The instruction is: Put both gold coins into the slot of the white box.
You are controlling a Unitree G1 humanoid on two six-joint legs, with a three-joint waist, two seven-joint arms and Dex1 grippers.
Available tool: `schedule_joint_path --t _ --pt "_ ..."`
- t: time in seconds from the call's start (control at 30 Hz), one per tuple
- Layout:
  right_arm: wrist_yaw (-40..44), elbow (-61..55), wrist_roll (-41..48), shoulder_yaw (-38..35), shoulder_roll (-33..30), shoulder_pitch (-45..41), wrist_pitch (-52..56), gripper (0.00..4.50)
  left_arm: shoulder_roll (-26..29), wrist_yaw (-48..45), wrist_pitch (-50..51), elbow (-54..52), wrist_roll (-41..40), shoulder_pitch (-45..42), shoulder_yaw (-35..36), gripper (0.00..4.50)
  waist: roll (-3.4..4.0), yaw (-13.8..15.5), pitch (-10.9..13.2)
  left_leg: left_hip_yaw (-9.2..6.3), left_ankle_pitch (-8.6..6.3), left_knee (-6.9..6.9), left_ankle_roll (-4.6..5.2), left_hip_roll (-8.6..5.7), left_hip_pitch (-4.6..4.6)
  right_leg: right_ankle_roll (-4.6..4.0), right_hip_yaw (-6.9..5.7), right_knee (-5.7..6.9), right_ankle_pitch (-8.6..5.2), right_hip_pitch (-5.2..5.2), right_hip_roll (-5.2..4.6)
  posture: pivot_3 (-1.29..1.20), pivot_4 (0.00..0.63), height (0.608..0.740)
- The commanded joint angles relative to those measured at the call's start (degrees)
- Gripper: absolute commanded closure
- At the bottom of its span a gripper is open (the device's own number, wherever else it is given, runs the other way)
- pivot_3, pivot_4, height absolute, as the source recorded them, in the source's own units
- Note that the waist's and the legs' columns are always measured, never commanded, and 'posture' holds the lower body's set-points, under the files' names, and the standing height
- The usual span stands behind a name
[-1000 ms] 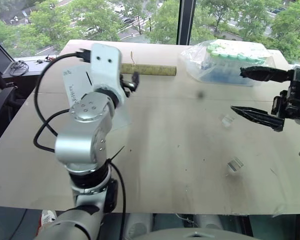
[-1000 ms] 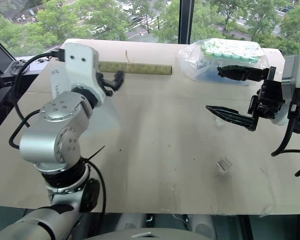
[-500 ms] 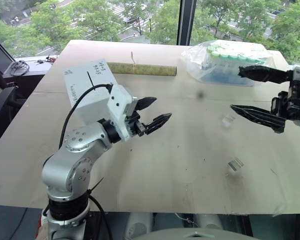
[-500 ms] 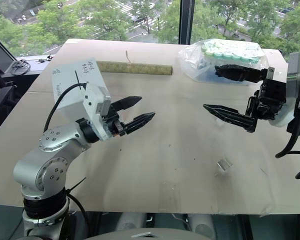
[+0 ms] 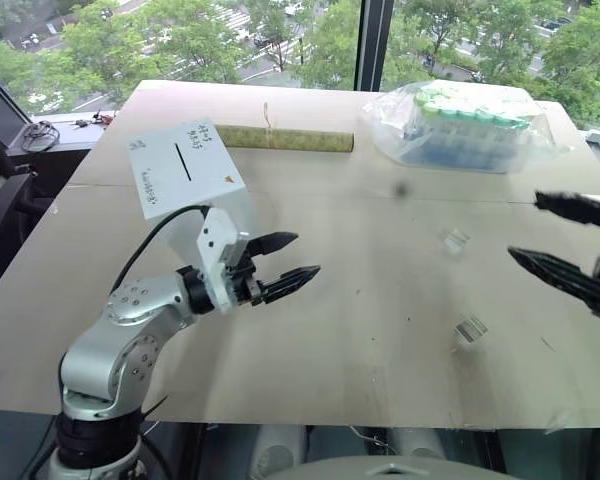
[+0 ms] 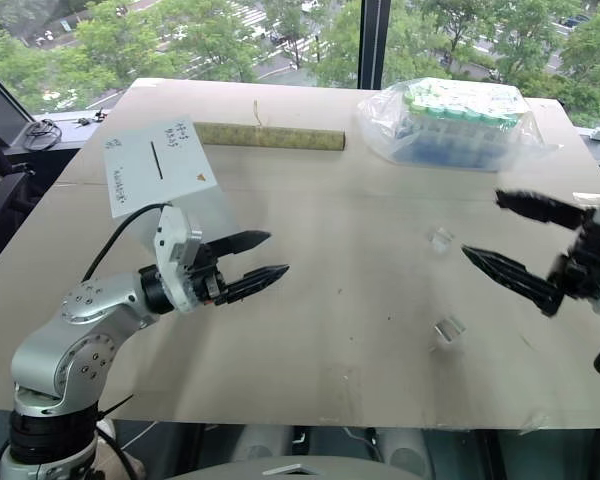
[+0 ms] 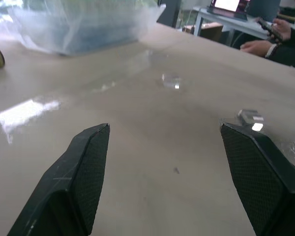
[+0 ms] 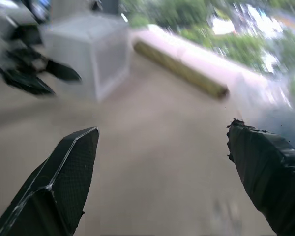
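Note:
The white box point(image 5: 185, 172) stands at the table's left, its top tilted toward me with the black slot point(image 5: 183, 160) and handwriting showing. My left gripper point(image 5: 306, 256) hangs open and empty just right of and in front of the box, pointing toward the table's middle. My right gripper point(image 5: 525, 226) is open and empty near the right edge, pointing left. The gold coins are out of view. From the right wrist view I see the box point(image 8: 86, 54) and the left gripper point(image 8: 39, 73) beside it.
Two small clear plastic holders point(image 5: 456, 240) point(image 5: 470, 329) lie on the table's right half. A clear bag of green-capped tubes point(image 5: 465, 125) sits at the back right, a cardboard tube point(image 5: 285, 138) at the back. A person's hand point(image 7: 258, 46) rests at a far desk.
My left arm swung down and back from over the box, uncovering it. My right gripper slid right and lower toward the table's edge. Both stayed open.

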Motion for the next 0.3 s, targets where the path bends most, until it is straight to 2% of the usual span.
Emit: schedule_joint_path --t 0.03,0.17,0.3 --pt "3.32 -3.09 -7.6 -7.99 3.64 13.36 -0.71 0.0 2.4 -2.73 -3.89 1.56 0.28 3.02 1.21 0.88 0.01 0.15 -0.03 -0.02 -0.01 -0.01 -0.01 0.02 0.0 0.11 -0.02 -0.01 -0.08 0.0 -0.01 0.0 0.15 0.74" --pt "3.37 -3.97 -15.03 -8.85 7.83 23.36 -4.25 0.0 3.94 -3.26 -5.97 2.81 0.4 6.42 1.89 0.88 0.13 -0.28 -0.08 0.05 -0.01 -0.03 -0.01 0.18 0.01 0.18 0.01 -0.08 -0.12 -0.03 -0.11 0.0 0.15 0.74" --pt "2.76 -4.24 -17.16 -8.6 10.79 26.34 -6.35 0.0 4.21 -3.1 -7.21 3.26 0.05 7.94 1.94 0.88 0.16 -0.55 -0.15 0.09 -0.18 -0.03 -0.29 0.34 0.06 0.18 -0.01 -0.12 -0.11 -0.04 -0.39 0.0 0.15 0.74"
